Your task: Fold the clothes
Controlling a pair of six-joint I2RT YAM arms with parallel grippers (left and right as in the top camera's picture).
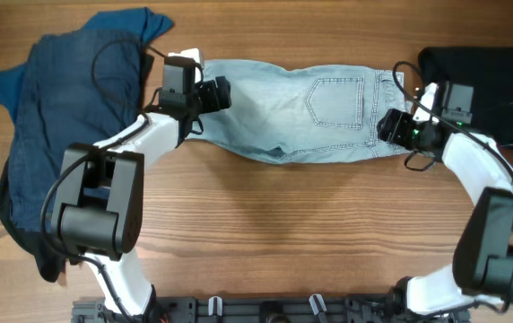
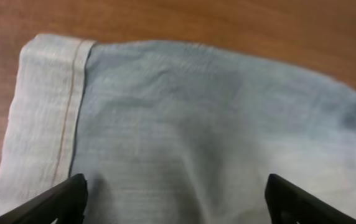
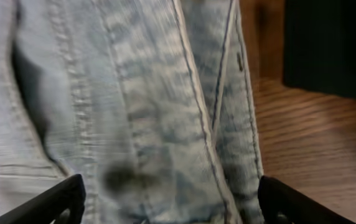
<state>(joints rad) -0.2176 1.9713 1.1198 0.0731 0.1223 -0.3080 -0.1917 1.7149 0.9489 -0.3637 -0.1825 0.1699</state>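
A pair of light blue jeans (image 1: 310, 112) lies folded lengthwise across the middle of the wooden table, back pocket facing up. My left gripper (image 1: 213, 95) is open over the hem end of the jeans, and its wrist view shows the hem (image 2: 53, 118) at the left finger. My right gripper (image 1: 393, 126) is open over the waistband end, with the waistband seams (image 3: 165, 124) between its spread fingers (image 3: 168, 202). Neither gripper is holding cloth.
A heap of dark blue denim clothes (image 1: 59, 117) lies at the left. A folded black garment (image 1: 485, 81) sits at the far right, and its edge shows in the right wrist view (image 3: 327, 43). Bare wood table (image 1: 283, 233) lies in front.
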